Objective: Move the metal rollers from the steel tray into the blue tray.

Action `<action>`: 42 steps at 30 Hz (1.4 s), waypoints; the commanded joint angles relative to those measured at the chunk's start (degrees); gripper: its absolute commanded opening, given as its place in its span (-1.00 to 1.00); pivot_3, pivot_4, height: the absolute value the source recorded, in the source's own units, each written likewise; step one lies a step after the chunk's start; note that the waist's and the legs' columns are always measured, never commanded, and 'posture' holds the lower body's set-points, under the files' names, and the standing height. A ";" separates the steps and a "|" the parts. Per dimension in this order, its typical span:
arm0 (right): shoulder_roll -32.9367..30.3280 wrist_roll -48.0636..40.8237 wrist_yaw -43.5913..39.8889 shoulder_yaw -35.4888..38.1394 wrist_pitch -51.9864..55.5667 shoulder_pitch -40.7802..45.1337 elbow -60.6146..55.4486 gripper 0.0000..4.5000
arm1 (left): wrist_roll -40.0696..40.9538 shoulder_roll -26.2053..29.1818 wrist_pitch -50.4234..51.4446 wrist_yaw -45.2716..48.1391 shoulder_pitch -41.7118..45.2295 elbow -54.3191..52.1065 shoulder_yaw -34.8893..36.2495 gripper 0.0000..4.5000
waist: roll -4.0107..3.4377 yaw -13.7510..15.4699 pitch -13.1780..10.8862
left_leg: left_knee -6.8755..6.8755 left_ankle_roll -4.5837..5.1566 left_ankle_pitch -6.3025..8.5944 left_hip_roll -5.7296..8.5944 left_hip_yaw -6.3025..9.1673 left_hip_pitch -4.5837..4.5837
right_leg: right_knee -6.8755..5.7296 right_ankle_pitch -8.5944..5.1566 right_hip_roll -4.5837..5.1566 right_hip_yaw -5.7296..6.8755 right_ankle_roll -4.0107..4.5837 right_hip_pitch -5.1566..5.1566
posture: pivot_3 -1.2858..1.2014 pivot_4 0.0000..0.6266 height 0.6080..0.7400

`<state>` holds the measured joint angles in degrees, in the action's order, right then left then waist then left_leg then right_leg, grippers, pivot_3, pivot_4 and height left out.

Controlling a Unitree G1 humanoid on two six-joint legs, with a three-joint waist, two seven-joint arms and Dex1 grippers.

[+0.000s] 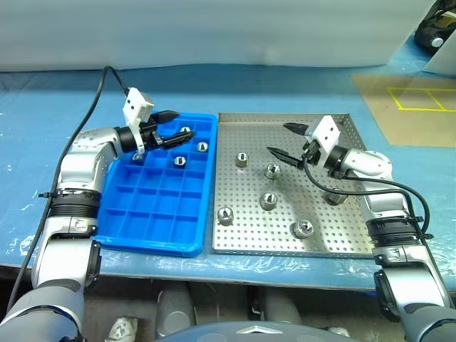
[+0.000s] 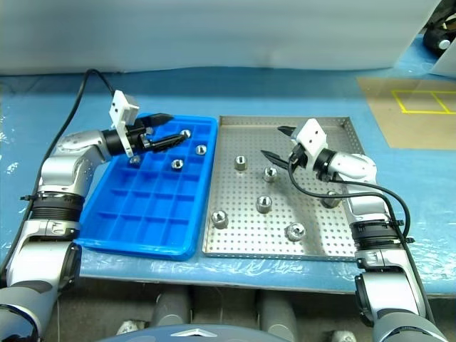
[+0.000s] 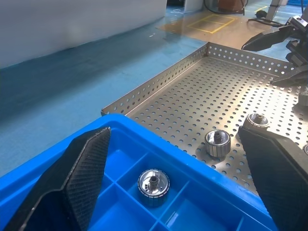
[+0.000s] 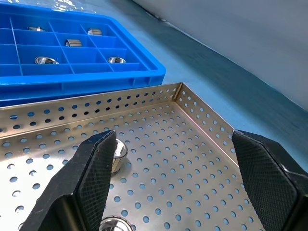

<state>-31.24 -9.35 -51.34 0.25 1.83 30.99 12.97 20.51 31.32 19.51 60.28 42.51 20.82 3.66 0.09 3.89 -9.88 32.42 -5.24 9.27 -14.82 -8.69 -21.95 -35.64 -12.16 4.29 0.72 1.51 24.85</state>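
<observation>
On the steel tray (image 1: 335, 235), a square perforated sheet with low rims, I count six rollers (image 1: 268, 201) standing on end, bores facing up; they are short, shiny, knurled cylinders. At least five more sit in far compartments of the blue tray (image 1: 153, 228), a glossy plastic grid. My left gripper (image 1: 171, 128) hangs open over those compartments, empty. My right gripper (image 1: 281, 140) hangs open over the steel tray's far part, empty too.

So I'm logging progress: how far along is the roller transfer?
At least five metal rollers already sit in the blue tray. Nothing is in hand: the left gripper is open over the blue tray, and the right gripper is open over the steel tray. At least six rollers remain there.
</observation>
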 commanded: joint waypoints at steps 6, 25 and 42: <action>-0.44 -0.38 0.43 0.54 -0.60 0.68 -1.20 0.75 | 1.02 0.48 0.76 0.68 0.03 -2.34 0.65 1.00 | 0.00 0.00 0.00 | 0.00 0.00 0.00 0.00 0.00 0.00 | 0.00 0.00 0.00 0.00 0.00 0.00 | -0.04 -0.52 1.00; -6.69 -3.29 4.68 8.53 5.18 -9.81 -14.88 0.75 | -14.99 -12.45 -21.83 19.40 31.31 42.64 -12.99 1.00 | 0.03 -1.35 -0.01 | 0.15 0.39 0.21 0.25 -0.10 0.05 | 0.28 0.19 -0.01 -0.44 -0.32 -0.26 | -0.24 -0.52 1.00; -11.19 -13.34 3.05 10.70 19.81 -28.78 -45.62 0.75 | -29.57 -19.50 -29.78 18.14 34.05 55.12 -16.67 1.00 | 0.07 -6.44 -0.03 | 0.32 1.05 0.60 0.36 -0.63 0.35 | 0.95 0.42 0.10 -0.92 -0.73 -0.57 | -0.45 -0.52 1.00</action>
<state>-41.12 -20.32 -46.67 11.29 20.58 1.55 -29.27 -8.23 11.30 -9.04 78.76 76.33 76.04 -12.99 0.15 -2.55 -9.91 32.77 -4.18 9.89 -14.47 -9.32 -21.59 -34.69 -11.73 4.39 -0.20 0.78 24.28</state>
